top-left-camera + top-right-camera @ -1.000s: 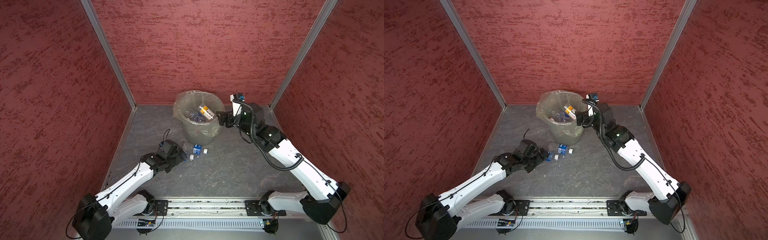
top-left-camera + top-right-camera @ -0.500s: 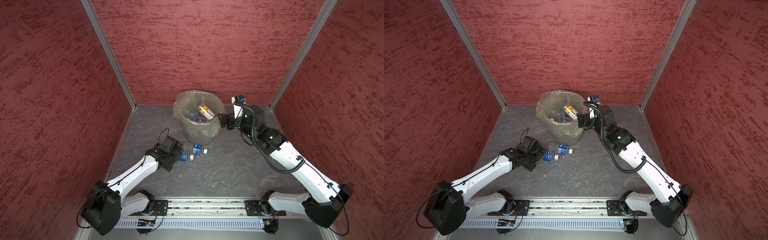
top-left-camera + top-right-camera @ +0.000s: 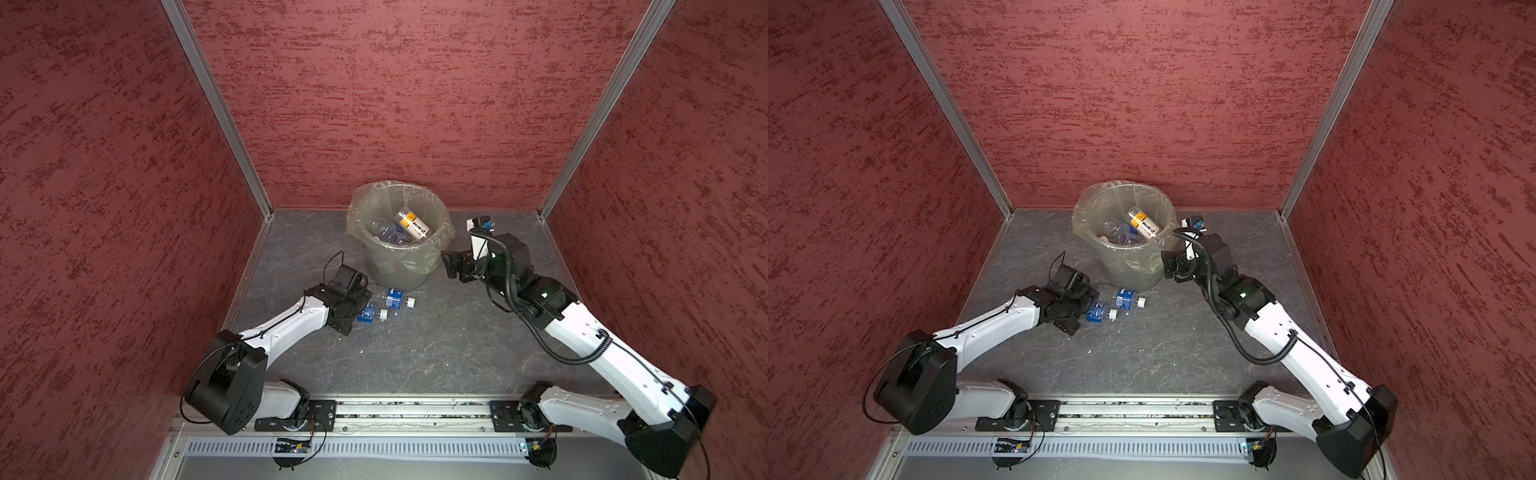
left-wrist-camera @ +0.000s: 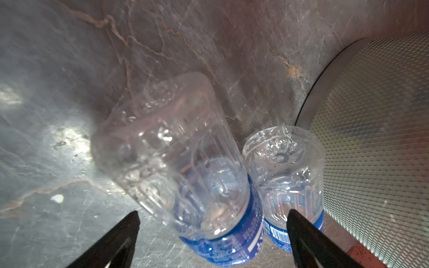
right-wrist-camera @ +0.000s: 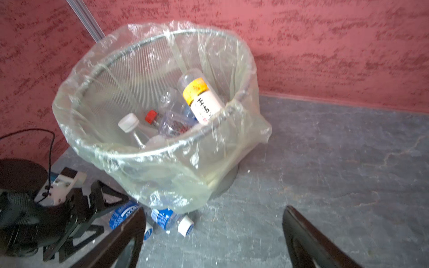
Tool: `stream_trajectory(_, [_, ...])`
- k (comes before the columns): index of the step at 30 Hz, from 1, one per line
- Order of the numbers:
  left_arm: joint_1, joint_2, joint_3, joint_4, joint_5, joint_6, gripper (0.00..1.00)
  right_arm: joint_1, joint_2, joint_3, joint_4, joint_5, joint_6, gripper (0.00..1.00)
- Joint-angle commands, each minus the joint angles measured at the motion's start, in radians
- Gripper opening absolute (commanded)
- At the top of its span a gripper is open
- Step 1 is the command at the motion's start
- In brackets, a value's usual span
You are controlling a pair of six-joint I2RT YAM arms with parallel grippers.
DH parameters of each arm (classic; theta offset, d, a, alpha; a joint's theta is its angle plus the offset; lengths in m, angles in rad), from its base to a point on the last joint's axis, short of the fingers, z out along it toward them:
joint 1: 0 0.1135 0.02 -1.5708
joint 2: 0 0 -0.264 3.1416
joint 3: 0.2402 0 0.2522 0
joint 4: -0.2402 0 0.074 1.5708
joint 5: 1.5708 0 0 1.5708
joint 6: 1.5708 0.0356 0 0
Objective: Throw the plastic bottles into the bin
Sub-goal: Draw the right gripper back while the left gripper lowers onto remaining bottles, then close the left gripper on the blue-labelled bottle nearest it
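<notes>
A round mesh-walled bin (image 3: 395,268) (image 3: 1128,268) (image 5: 130,76) is seen standing at the back of the grey stone-patterned worktop (image 3: 415,357), near the rear wall. A translucent liner bag (image 5: 176,183) is folded over its rim and hangs loosely down its outside. Several plastic bottles are held inside the bin. A yellow-and-white-labelled bottle (image 3: 412,225) (image 3: 1144,225) (image 5: 201,102) is propped slantwise against the inner wall, base upward. Below it a white-capped bottle (image 5: 128,123), a red-capped bottle (image 5: 151,116) and some crushed clear bottles (image 5: 173,123) are heaped at the bottom. Two more bottles, both with blue labels and white caps, are left lying on their sides on the worktop in front of the bin, side by side and apparently touching. The farther blue-labelled bottle (image 3: 393,298) (image 3: 1125,297) (image 4: 284,167) (image 5: 167,219) is found just beside the bin's foot. The nearer blue-labelled bottle (image 3: 367,313) (image 3: 1097,311) (image 4: 176,160) (image 5: 122,214) is framed by the left pincer (image 4: 213,212), whose jaws are spread wide on either side of it; whether it is touched cannot be told. The right pincer (image 5: 214,208) (image 3: 451,264) is held beside the bin's right flank, above the worktop, with its jaws parted and nothing between them.
</notes>
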Motion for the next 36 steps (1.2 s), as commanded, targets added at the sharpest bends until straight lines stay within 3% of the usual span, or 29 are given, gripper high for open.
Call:
stream_trajectory(1, [0.012,0.015,0.015,0.013,0.008,-0.012,0.99,-0.004,-0.039,-0.041,-0.007,-0.052,0.030,0.92])
stream_trajectory(11, [0.028,0.012,-0.018,0.032,0.020,-0.040,0.99,0.001,-0.078,-0.127,-0.040,-0.113,0.039,0.90])
stream_trajectory(25, [0.056,0.044,-0.065,0.078,0.071,-0.054,0.86,0.031,-0.076,-0.172,-0.034,-0.127,0.063,0.88])
stream_trajectory(30, [0.056,0.059,-0.062,0.081,0.083,-0.039,0.78,0.034,-0.067,-0.171,-0.032,-0.127,0.062,0.87])
stream_trajectory(36, [0.059,0.067,-0.055,0.054,0.083,0.009,0.76,0.037,-0.059,-0.170,-0.028,-0.126,0.060,0.87])
